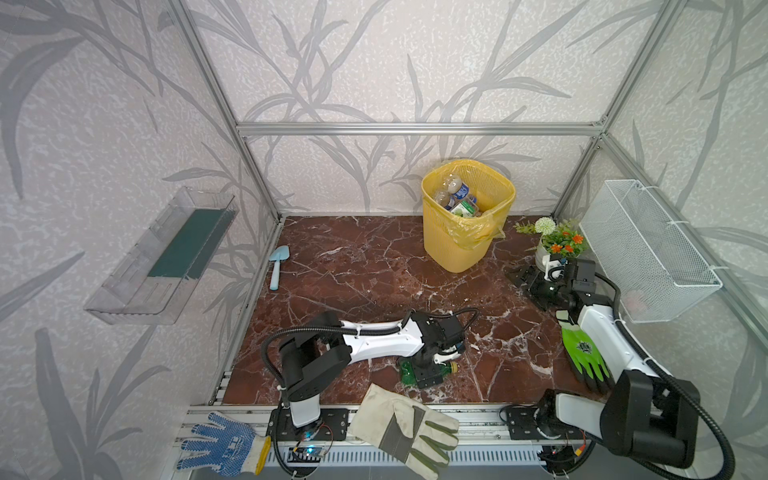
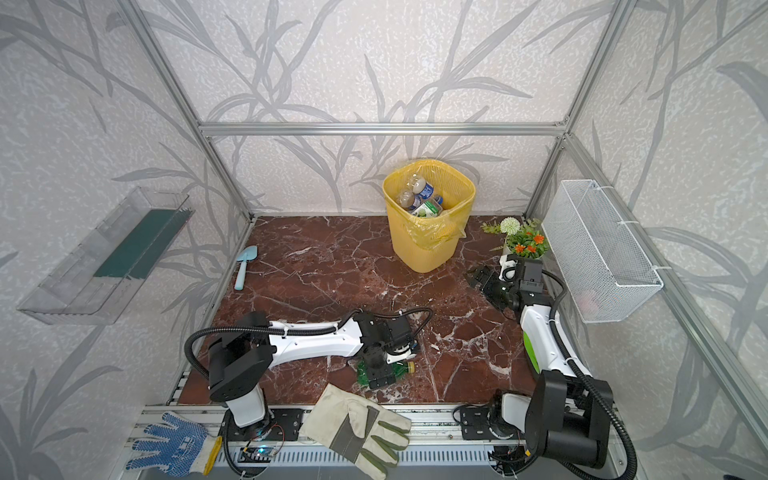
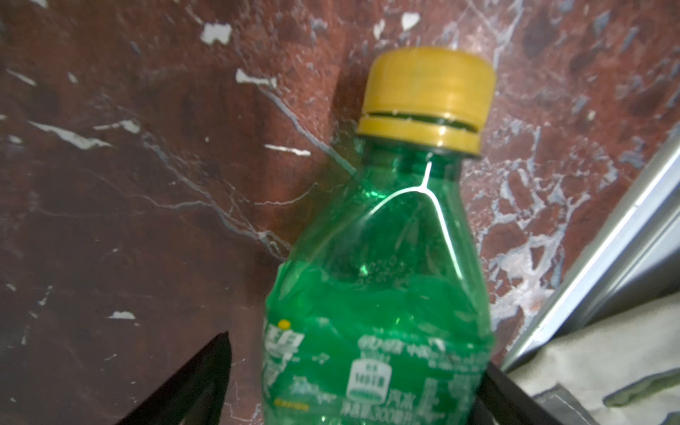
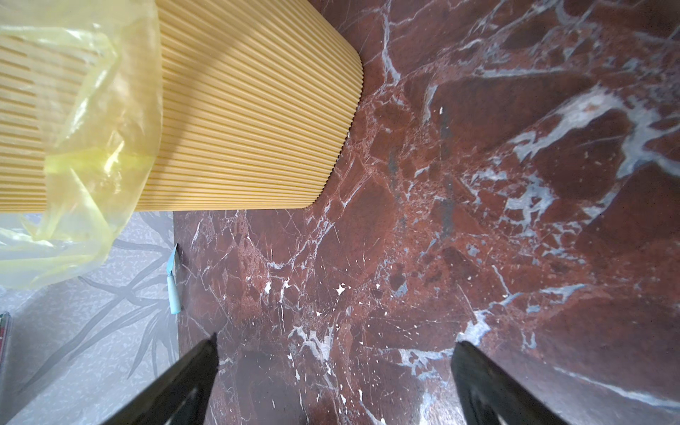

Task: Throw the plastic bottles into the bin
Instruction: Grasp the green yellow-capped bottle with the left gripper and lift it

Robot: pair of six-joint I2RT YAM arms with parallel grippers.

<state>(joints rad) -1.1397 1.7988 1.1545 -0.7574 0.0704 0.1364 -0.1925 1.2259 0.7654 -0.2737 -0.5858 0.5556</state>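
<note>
While straddling the crumpled green plastic bottle (image 3: 375, 294) with left jaws part-open, pinch mid-label, lift, swing to one o'clock, tall yellow perforated bin (image 1: 457, 249); leave right jaws wide, empty.

The left tool (image 3: 355, 357) and right tool (image 4: 335, 344) are black, on white-shelled arms (image 1: 374, 338) (image 1: 598, 328) with black joints and ribbed black cables.

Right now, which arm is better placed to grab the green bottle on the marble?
Left. The left end effector straddles the green bottle, jaws not yet closed; the right end effector sits open near the bin.
</note>
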